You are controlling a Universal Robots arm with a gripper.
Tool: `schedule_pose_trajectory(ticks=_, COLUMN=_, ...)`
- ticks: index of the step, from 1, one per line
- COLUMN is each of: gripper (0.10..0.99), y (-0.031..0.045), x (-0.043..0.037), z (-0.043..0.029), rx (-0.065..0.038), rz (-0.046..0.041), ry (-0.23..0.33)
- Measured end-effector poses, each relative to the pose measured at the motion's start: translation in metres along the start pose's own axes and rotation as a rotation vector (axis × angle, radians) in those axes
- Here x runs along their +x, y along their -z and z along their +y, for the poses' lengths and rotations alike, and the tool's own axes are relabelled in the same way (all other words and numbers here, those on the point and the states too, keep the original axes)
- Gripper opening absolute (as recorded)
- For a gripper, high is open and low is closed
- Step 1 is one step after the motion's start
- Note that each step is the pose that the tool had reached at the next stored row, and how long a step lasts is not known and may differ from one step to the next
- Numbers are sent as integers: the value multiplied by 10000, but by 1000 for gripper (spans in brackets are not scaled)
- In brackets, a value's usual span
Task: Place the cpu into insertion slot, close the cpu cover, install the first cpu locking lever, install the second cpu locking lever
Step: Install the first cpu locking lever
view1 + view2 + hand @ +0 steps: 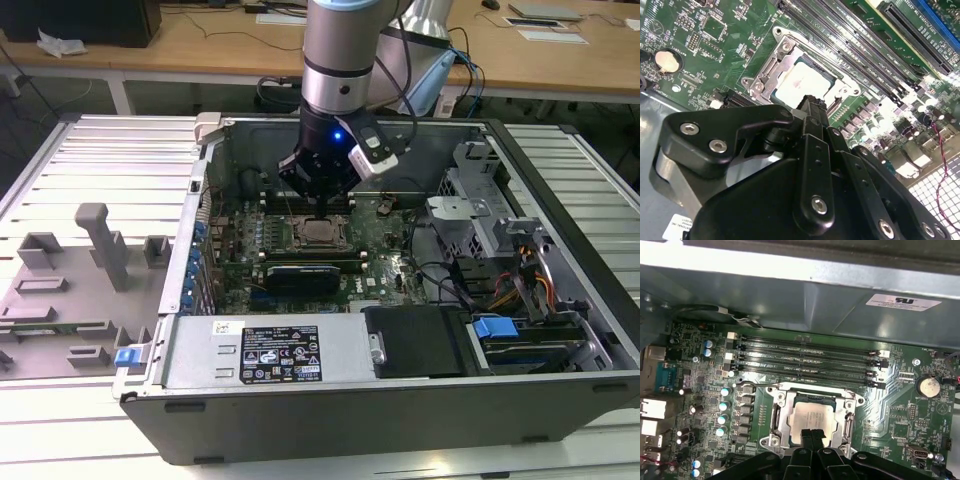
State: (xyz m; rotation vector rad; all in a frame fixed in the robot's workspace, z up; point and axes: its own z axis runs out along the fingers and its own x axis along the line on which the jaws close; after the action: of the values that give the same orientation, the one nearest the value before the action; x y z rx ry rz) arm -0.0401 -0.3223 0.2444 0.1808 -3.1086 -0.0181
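The cpu point(812, 416) lies flat in the insertion slot point(304, 238) on the green board, its silver-grey top up. The cpu cover point(777, 415) is a silver frame lying down around it, and the chip shows through its window. In the second wrist view the cpu point(799, 80) and cover point(771, 67) sit just beyond the fingertips. Thin metal locking levers point(850, 416) run along the frame's sides; I cannot tell if they are latched. My gripper point(812, 436) hangs just above the cpu's near edge, shut with nothing between its fingers. In the exterior view, the gripper point(318, 212) stands upright over the cpu point(321, 235).
Long black memory slots point(805, 360) run beside the socket, close to the case wall point(805, 300). A black card point(305, 272) lies on the socket's other side. A drive cage point(480, 225) and cables point(520, 290) fill the case at the exterior view's right. Grey fixtures point(100, 245) stand outside.
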Motion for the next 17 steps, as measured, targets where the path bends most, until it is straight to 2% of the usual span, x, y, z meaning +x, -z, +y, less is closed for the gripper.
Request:
schedule_pose_trajectory(ticks=7, gripper=106, y=8, x=0, z=0, rx=11, rz=2, ry=0)
schedule_pose_trajectory(ticks=11, gripper=106, y=47, x=1, z=1, rx=11, rz=2, ry=-1)
schedule_pose_trajectory(ticks=14, gripper=106, y=99, x=3, z=1, rx=11, rz=1, ry=-1)
schedule_pose_trajectory(ticks=17, gripper=106, y=247, x=7, z=3, rx=11, rz=2, ry=0)
